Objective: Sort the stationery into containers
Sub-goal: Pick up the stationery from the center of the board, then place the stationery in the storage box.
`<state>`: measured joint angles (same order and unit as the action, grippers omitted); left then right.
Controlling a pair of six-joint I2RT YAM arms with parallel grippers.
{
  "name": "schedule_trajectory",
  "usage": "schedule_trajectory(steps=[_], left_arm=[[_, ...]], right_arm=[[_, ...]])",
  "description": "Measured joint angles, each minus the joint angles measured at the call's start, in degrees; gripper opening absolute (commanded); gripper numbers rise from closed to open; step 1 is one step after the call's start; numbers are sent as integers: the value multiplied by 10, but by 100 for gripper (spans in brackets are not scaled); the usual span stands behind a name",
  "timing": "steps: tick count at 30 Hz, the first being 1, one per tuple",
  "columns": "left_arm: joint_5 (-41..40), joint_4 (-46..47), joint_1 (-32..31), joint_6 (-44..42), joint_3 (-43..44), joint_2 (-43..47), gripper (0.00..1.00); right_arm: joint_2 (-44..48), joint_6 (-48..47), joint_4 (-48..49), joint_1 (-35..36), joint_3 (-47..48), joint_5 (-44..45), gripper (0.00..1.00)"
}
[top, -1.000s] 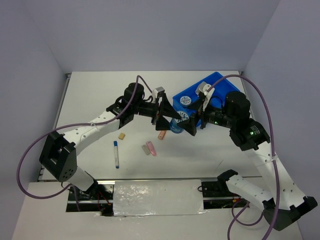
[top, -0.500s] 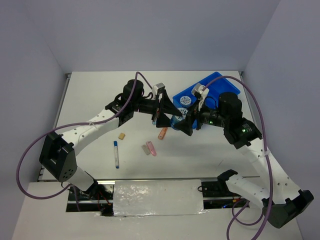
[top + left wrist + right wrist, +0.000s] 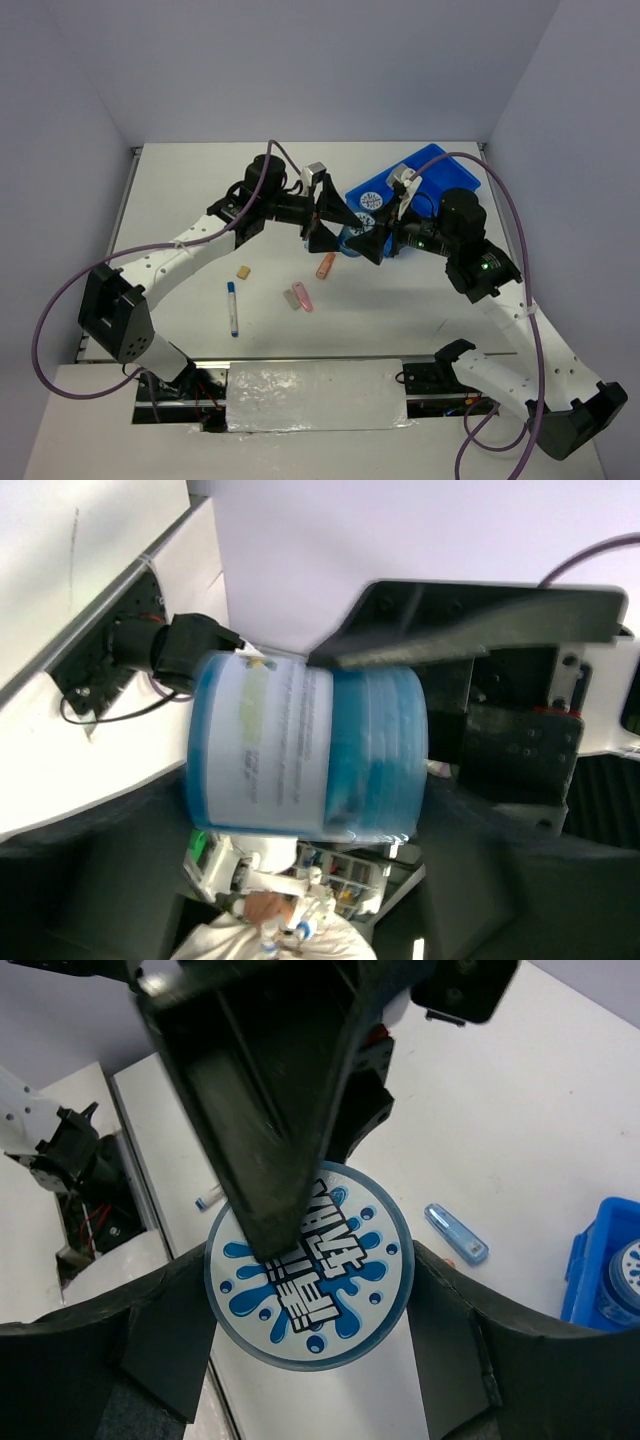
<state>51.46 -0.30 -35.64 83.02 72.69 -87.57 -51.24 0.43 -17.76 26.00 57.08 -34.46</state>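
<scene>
The left end effector (image 3: 338,230) had its jaws set wide on a blue clear box (image 3: 300,750). In the right wrist view one of its fingers (image 3: 260,1140) lay across the box's round patterned face. The right end effector (image 3: 370,240) faced it, jaws standing either side of the same box, close to its rim; whether they pressed on it could not be told. The box hung above the worktop (image 3: 200,190) just off the left end of the blue tray (image 3: 445,170). A second box (image 3: 368,200) sat inside the tray at that end. A blue slim piece (image 3: 455,1233) lay on the worktop near the tray. Left of the tray lay the orange piece (image 3: 325,266), then the pink piece (image 3: 303,297) beside the grey piece (image 3: 291,298). The tan eraser (image 3: 242,271) and the pen (image 3: 232,305) lay farther off.
</scene>
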Motion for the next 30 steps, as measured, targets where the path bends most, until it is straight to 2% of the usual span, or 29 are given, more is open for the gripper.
schedule_trajectory(steps=[2,5,8,9,12,15,20,26,30], left_arm=[[-3,-27,4,-29,17,0,99],[-71,-194,22,-136,120,-22,99],[-243,-368,67,-219,280,-74,99],[-302,-399,87,-235,305,-80,99],[-468,-490,158,-268,325,-80,99],[-553,-551,201,-299,311,-80,99],[-582,-575,195,-355,247,-58,99],[-563,-561,188,-407,144,29,99],[-560,-554,188,-425,116,97,99]], right_arm=[[-3,2,3,0,-1,10,27],[-10,12,20,0,-10,58,25],[-22,22,25,-7,-31,152,27],[-31,29,23,-9,-37,193,27],[-67,54,21,-20,-48,303,29],[-109,68,28,-38,-53,389,29],[-192,75,62,-66,-53,472,29],[-268,76,104,-87,-51,486,32],[-311,76,114,-89,-34,485,35]])
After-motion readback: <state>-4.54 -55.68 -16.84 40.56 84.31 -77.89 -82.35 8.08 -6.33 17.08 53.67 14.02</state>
